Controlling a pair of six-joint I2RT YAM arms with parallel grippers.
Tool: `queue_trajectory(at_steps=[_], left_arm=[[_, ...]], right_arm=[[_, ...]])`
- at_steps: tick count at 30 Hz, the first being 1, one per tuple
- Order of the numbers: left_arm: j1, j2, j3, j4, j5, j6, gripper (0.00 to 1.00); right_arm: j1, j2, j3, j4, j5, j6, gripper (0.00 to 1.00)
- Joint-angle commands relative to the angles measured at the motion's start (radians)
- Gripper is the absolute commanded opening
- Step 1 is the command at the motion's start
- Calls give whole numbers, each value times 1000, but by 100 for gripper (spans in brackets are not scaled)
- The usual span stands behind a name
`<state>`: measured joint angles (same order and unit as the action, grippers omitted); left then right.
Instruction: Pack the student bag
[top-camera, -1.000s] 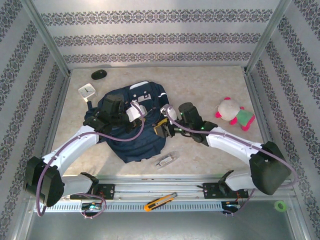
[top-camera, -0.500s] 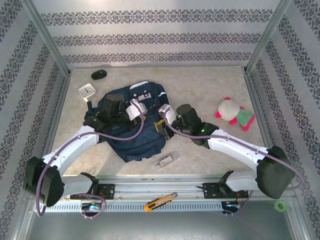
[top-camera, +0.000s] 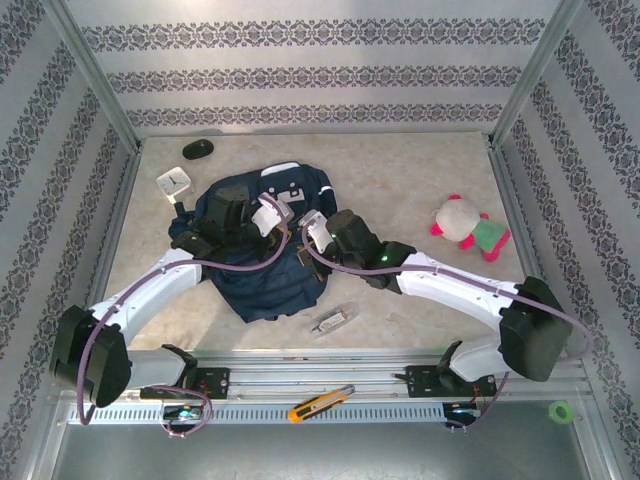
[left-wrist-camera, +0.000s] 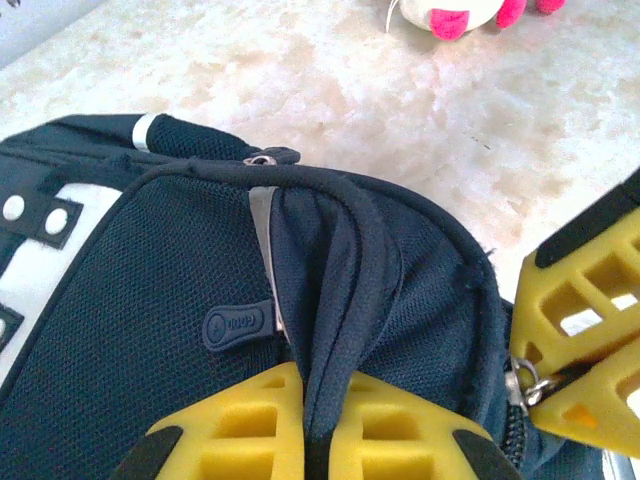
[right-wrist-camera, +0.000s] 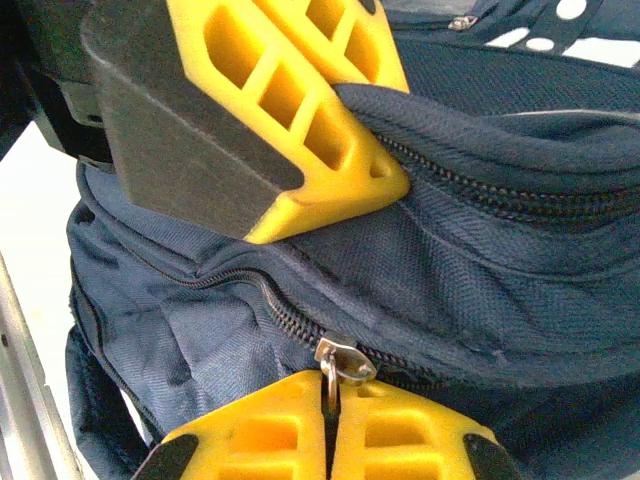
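Observation:
The student bag (top-camera: 262, 280), dark navy with a white patch, lies in the middle of the table. My left gripper (top-camera: 272, 216) is over its top, shut on a raised fold of navy fabric (left-wrist-camera: 335, 290) that runs up between the yellow fingers (left-wrist-camera: 240, 420). My right gripper (top-camera: 311, 236) is at the bag's right side, shut on the metal zipper pull (right-wrist-camera: 340, 362) of a closed zipper; its gripper point is (right-wrist-camera: 332, 388). The left fingers (right-wrist-camera: 300, 110) sit just above that zipper. In the left wrist view the right fingers (left-wrist-camera: 590, 340) and the zipper pull (left-wrist-camera: 527, 380) show at the right edge.
A pink and white plush toy (top-camera: 465, 226) sits at the right. A white square clock (top-camera: 174, 181) and a black mouse (top-camera: 198, 149) lie at the back left. A small clear case (top-camera: 333, 320) lies in front of the bag, a box cutter (top-camera: 320, 402) on the rail.
My right gripper has moved left to the bag and closed on the zipper pull. The left gripper keeps its grip on the fabric fold.

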<state>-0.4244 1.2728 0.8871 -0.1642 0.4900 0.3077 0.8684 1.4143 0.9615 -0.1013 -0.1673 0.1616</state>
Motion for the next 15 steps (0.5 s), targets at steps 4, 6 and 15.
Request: queue_trajectory(at_steps=[4, 6, 15], left_arm=[[-15, -21, 30, 153, -35, 54, 0], [-3, -36, 29, 81, -16, 138, 0], [49, -67, 0, -125, 140, 349, 0]], right_arm=[[-15, -31, 6, -22, -161, 54, 0], [-82, -65, -33, -29, -211, 74, 0], [-257, -91, -76, -67, -384, 24, 0]])
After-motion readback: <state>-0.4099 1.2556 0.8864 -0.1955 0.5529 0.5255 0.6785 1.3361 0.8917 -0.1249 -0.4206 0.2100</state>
